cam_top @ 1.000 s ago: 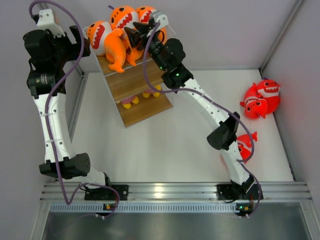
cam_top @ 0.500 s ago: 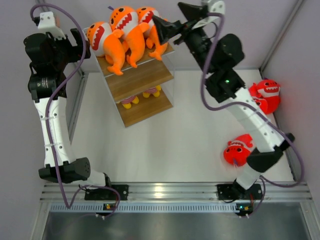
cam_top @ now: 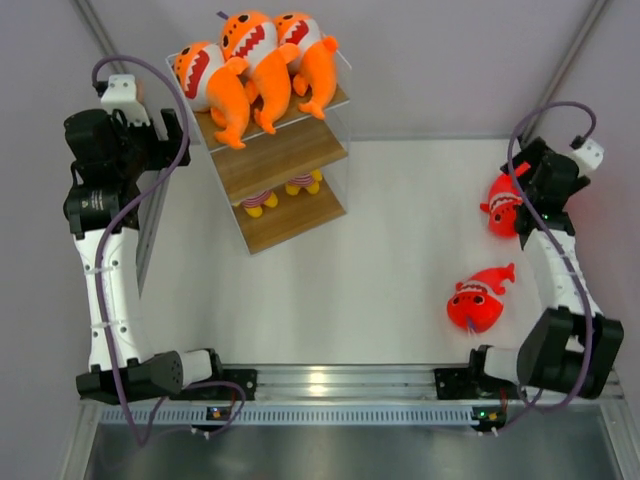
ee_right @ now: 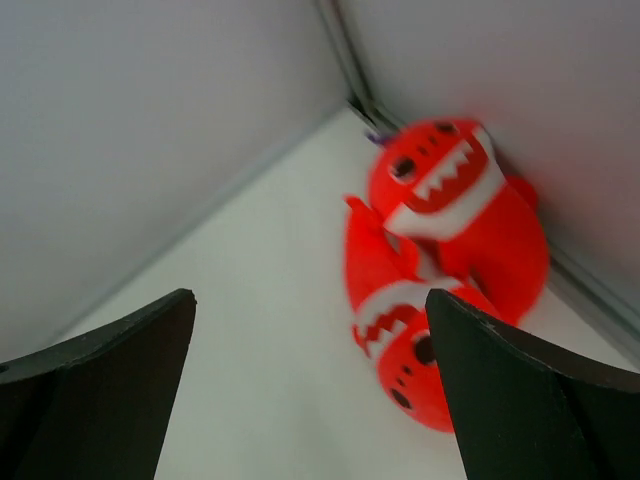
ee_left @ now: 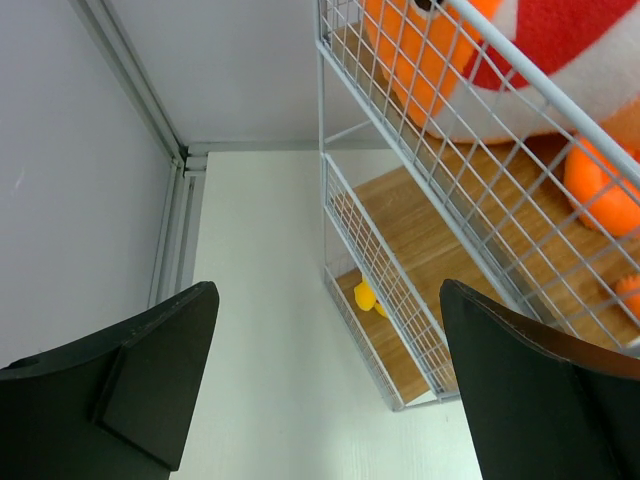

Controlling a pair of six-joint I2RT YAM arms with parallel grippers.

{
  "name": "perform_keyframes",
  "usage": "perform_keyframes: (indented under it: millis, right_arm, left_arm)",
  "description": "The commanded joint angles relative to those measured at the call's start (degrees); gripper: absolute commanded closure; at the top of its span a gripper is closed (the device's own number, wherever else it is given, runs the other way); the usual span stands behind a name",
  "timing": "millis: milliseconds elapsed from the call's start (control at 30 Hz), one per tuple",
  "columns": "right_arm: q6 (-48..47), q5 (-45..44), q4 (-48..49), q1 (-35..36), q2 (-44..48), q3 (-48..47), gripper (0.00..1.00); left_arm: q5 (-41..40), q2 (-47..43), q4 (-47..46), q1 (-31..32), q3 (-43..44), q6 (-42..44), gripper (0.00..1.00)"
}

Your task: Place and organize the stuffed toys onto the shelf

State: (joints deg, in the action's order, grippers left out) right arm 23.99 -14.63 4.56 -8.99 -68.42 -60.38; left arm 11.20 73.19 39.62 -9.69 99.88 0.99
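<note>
left arm point(cam_top: 100, 270): elbow folded low beside its base, forearm rising steeply along the left wall. wrist is high, level with the top tier of the shelf point(cam_top: 290, 165) and turned toward it. left jaws spread wide, nothing between them, touching nothing, just beside the shelf's wire side.

right arm point(cam_top: 565, 275): elbow low at the near-right, forearm running up the right edge of the worktop point(cam_top: 380, 260), wrist bent toward the far-right corner. right jaws spread wide and empty, above the corner red plush point(cam_top: 503, 205), no contact seen.

task things: three orange sharks point(cam_top: 262, 65) side by side on the shelf's top tier, tails toward the near edge. lone red shark point(cam_top: 478, 303) lies on the worktop at the near-right, well apart from the shelf. yellow-footed figures point(cam_top: 275, 195) stand under the middle board.

views: the top view shows the corner red plush only in part, behind the wrist. the right wrist view, somewhat blurred, shows two sharks there: rear red shark point(ee_right: 455, 195) upright against the wall, front red shark point(ee_right: 405, 350) touching it. the left wrist view shows the wire mesh point(ee_left: 400, 200) with orange plush behind it, and a yellow foot point(ee_left: 365, 297) on the lowest board.
</note>
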Motion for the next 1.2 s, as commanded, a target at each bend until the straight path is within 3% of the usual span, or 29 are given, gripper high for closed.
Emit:
perform_keyframes:
  millis: [0,567,600,633,733,767,800,1033,1167]
  right_arm:
    - [7.66,1.09,-0.78,-5.24,-4.95,4.21,0.01]
    - [7.04,-2.86,-3.24,-6.91,-25.96,2.99,0.02]
    - [6.60,-2.16,-3.15,-6.91,-25.97,2.90,0.06]
    - [6.34,-1.98,-2.72,-6.91,-25.71,3.07,0.24]
    - [5.28,-0.49,-1.40,-6.91,-22.73,4.47,0.59]
    - [4.84,0.21,-1.05,-6.91,-20.63,4.66,0.84]
    - [4.14,1.26,-1.13,-6.91,-19.48,4.83,0.99]
    - [-3.67,10.76,-4.37,-5.25,-10.07,2.47,1.00]
    - [-16.82,10.77,-14.21,4.03,-8.31,-2.28,1.00]
  left_arm:
    - [1.28,-3.40,-0.94,0.11,-0.91,2.17,0.02]
    - [2.51,-4.81,1.25,0.11,-1.79,3.75,0.02]
    - [2.68,-4.81,1.69,0.11,-1.88,3.58,0.02]
    - [3.29,-5.07,1.95,0.11,-1.79,3.58,0.02]
    - [4.52,-5.42,3.18,0.11,-1.88,3.58,0.02]
    - [4.88,-5.95,3.45,0.03,-1.96,3.75,0.02]
    - [5.49,-6.21,3.71,0.11,-2.14,3.93,0.02]
    - [11.12,-9.55,8.19,0.11,-3.98,6.82,0.02]
    - [13.84,-11.04,9.77,0.20,-5.74,8.06,0.02]
